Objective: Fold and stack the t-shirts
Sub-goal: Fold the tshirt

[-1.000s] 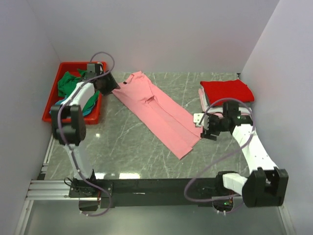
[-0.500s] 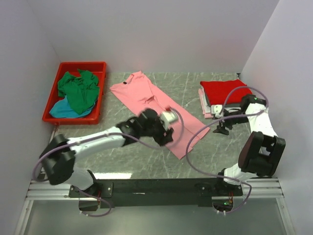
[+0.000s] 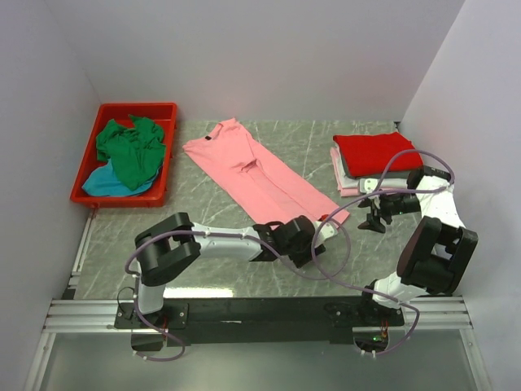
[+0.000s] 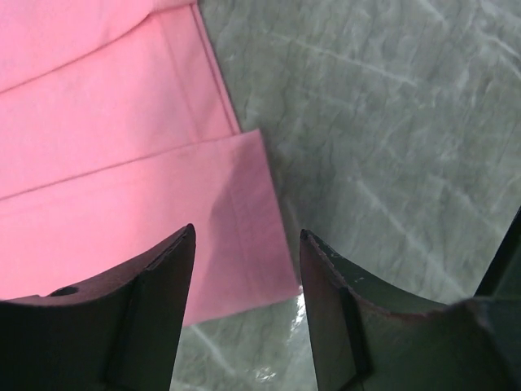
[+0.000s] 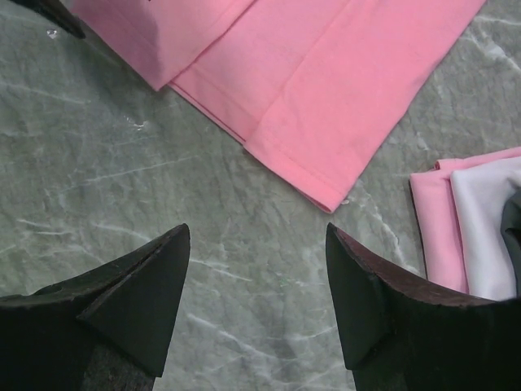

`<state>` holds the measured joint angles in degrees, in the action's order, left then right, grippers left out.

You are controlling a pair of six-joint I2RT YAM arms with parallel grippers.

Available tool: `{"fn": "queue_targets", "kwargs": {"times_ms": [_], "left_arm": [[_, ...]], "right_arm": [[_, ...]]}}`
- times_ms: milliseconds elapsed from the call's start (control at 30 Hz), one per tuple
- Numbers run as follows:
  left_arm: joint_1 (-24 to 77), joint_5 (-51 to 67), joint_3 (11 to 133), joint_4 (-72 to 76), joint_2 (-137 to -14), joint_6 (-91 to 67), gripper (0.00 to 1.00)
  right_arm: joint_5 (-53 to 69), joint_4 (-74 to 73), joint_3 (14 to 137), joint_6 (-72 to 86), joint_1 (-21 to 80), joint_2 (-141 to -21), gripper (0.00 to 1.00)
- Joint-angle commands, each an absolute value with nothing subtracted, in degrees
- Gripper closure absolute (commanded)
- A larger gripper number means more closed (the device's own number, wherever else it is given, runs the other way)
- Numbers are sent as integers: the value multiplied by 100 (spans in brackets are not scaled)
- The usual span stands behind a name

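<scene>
Nearest, the left arm lies low along the near side of the table, reaching toward the right. The left end effector hangs over the near hem corner of the salmon pink t-shirt. Its fingers are spread apart with nothing pinched between them. In the left wrist view the hem corner shows in the gap, but whether the tips touch the cloth cannot be told.

Just to the right, the right end effector hovers over bare table, near that same hem and near the stack at the right. Its fingers are spread wide too and hold nothing.

The salmon pink t-shirt is folded lengthwise into a long strip and lies flat on the table. It runs diagonally from the hem at the near right to the collar at the far left, where a dark neck label shows.

Farther back on the right sits a stack of folded cloth with a red t-shirt on top. The right wrist view shows the edges of what lies under it: a pale pink t-shirt, a white cloth and a sliver of something dark.

At the far left stands a red bin. A crumpled green t-shirt is heaped in it, over a teal t-shirt that shows at the bin's near end.
</scene>
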<state>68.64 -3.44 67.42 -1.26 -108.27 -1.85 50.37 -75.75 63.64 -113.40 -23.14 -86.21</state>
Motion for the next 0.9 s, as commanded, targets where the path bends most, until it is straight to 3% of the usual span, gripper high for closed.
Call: {"fn": "queue_targets", "kwargs": {"times_ms": [0,267,467,733,867], "left_arm": [[7066,-799,7057,18,-11038,-482,41],[7181,-1792,7172,-615,-11443,-870,49],[7216,-2381,7041,-966,-11496,-1116,72],[7233,-1487,6065,-475,-10759,-1239,98],[7242,-1048,5696,-203,-10451,-1388,99]], "right_arm": [[5177,-7945,6425,-11962,-2382,-8657,26],[5115,-7893,6434,-11874,-2382,-8692,26],[4914,-7682,6285,-11743,-2286,-8640,26],[3772,-5821,5055,-11796,-1058,-8174,28],[3516,-4712,4527,-11357,-538,-8059,30]]}}
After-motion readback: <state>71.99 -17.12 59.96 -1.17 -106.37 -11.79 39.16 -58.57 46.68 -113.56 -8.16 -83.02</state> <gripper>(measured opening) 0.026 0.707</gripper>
